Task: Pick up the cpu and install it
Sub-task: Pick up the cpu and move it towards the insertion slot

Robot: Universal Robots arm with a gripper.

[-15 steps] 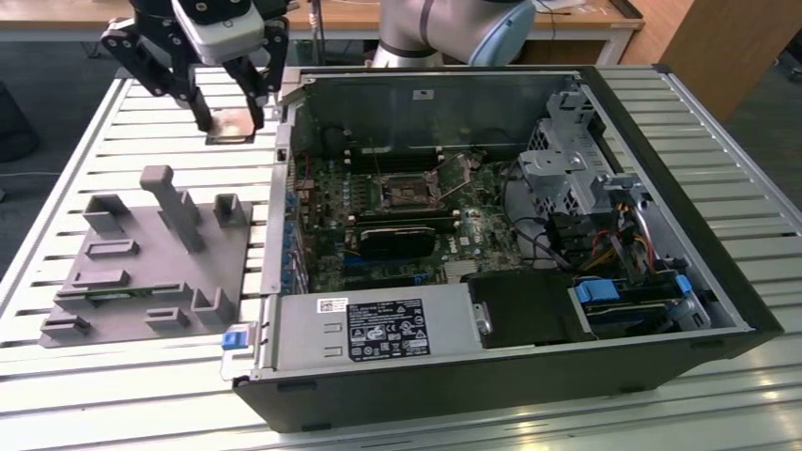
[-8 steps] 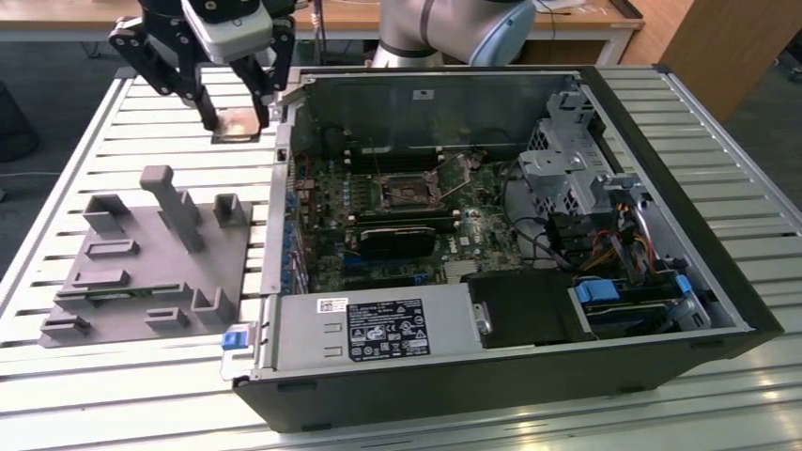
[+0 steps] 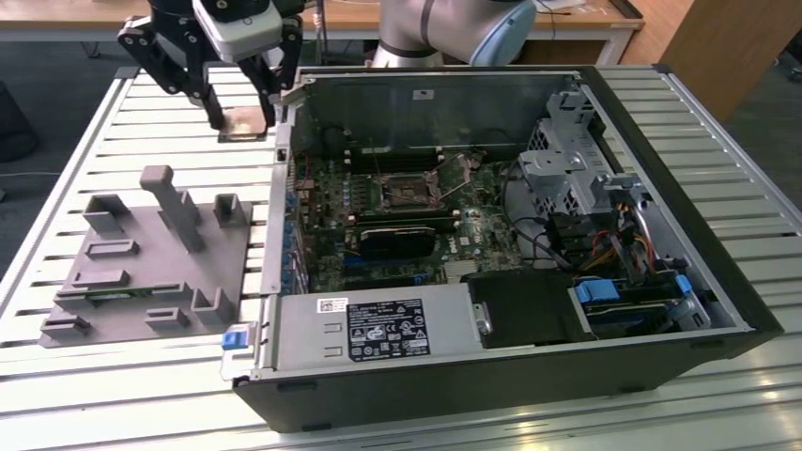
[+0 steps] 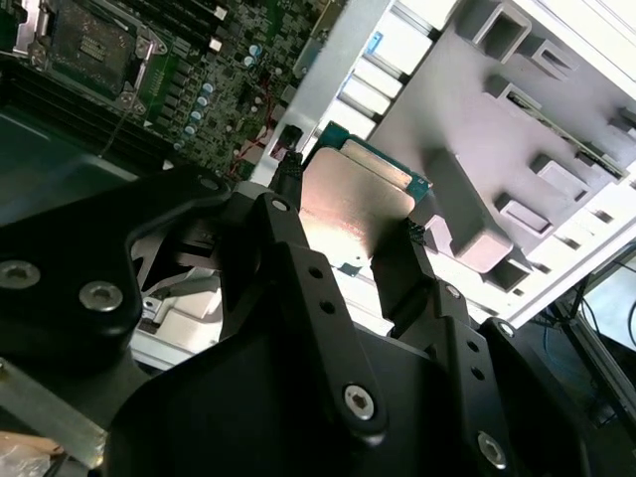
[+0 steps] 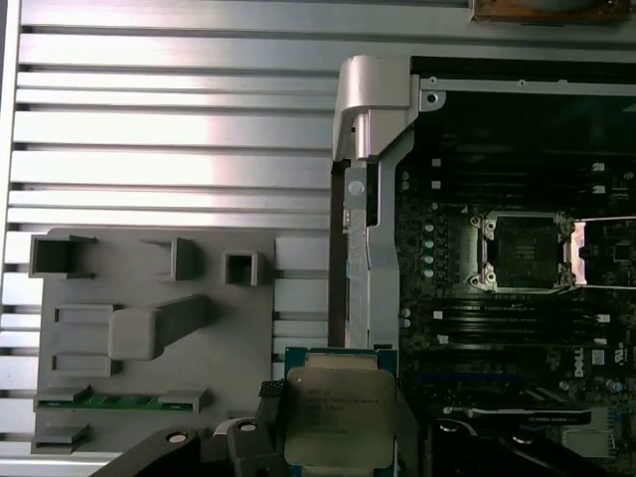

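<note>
- While the gripper (image 3: 247,120) pinches the cpu (image 3: 246,125) by two opposite edges, both hang at the upper left of the exterior view, over the slatted table (image 3: 75,150) just outside the computer case (image 3: 501,385).
- The open socket (image 3: 410,193) lies toward frame centre, down and rightward from the chip, beyond the case wall.
- In the first wrist view the chip's edges look roughly square with the socket's.

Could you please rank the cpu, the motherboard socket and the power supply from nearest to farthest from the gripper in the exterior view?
1. cpu: held in the gripper, at the exterior view's upper left.
2. motherboard socket: centre of the view.
3. power supply: lowest in the view, closest to the camera.
</note>
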